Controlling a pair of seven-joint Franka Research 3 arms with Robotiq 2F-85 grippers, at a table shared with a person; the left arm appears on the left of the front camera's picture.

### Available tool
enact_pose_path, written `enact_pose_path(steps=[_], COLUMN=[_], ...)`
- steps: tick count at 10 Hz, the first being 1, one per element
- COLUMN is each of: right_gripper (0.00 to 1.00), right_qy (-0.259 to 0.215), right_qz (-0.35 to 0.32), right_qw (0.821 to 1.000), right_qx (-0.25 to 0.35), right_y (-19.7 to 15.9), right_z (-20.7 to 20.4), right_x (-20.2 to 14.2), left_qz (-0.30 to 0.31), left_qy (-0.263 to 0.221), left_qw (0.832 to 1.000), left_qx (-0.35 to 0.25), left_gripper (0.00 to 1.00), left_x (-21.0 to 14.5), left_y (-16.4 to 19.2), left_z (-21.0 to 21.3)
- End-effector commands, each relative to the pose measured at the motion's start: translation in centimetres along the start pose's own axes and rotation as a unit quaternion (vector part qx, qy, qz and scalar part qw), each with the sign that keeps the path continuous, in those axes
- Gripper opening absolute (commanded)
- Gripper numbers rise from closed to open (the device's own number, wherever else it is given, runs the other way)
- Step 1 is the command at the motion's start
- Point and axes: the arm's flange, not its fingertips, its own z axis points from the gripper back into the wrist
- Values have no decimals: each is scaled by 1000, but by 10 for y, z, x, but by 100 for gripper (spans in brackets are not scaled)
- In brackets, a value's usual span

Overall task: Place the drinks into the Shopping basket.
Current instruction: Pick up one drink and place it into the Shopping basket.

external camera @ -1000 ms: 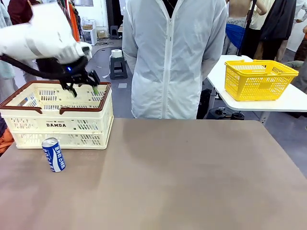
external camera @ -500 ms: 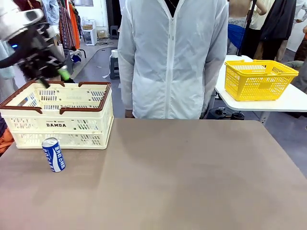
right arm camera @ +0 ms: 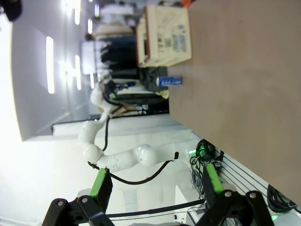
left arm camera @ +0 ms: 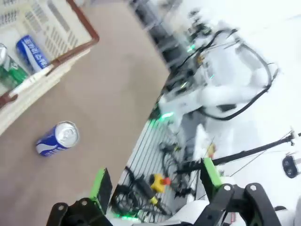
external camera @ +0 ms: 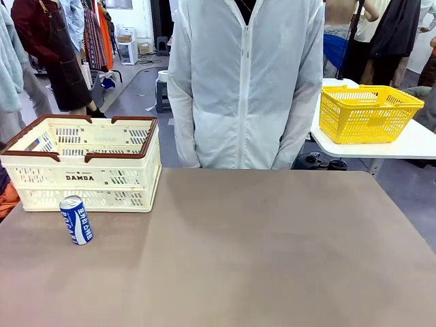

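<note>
Left tool (left arm camera: 153, 186): I read it in my left wrist view with green-padded fingers (left arm camera: 100, 186) spread wide and nothing between them, raised above the tabletop (left arm camera: 108, 108) near its edge.

Right tool (right arm camera: 153, 186): in my right wrist view its fingers (right arm camera: 100, 183) are also spread wide and hold nothing. It looks along the tabletop from well away.

Blue can (left arm camera: 57, 138): standing upright on the tabletop in my left wrist view, silver top toward the camera, just outside the Shopping basket (left arm camera: 70, 49). My front view places the same blue can (external camera: 76, 219) close in front of the basket's near wall, apart from it. My right wrist view catches it as a small blue shape (right arm camera: 170, 81) beside the basket (right arm camera: 164, 35).

Basket contents: my left wrist view looks over the brown rim and shows a second blue can (left arm camera: 30, 51) and a green can (left arm camera: 10, 70) lying inside. My front view gives the basket (external camera: 85, 174) only from the side, with its cream slotted wall, brown rim and black "DAMDA" lettering.

Surroundings, front view: a person in a white zipped jacket (external camera: 245, 82) stands at the far edge of the tabletop (external camera: 259, 252); a yellow mesh basket (external camera: 368, 112) sits on a separate white table (external camera: 409, 144) at the right.
</note>
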Motion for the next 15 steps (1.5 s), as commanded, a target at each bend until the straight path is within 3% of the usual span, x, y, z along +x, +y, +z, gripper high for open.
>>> enact_pose_path(steps=[1, 2, 3, 15], right_gripper=[100, 100, 100, 100], right_qy=[4, 4, 4, 4], right_qz=[-7, -7, -7, -7], right_qw=[1000, 1000, 1000, 1000], right_qx=[-2, -2, -2, -2], right_y=[5, 5, 5, 5], right_z=[1, 1, 1, 1], right_x=[-1, -1, -1, -1], left_qz=[2, 69, 0, 0], left_qy=[-65, -67, -44, -44], left_qw=[996, 994, 998, 998], left_qx=[-61, -43, -35, -35], left_gripper=[100, 100, 100, 100], left_x=[-26, -15, -32, -32], left_y=[32, 45, 18, 18], left_z=[2, -8, 12, 12])
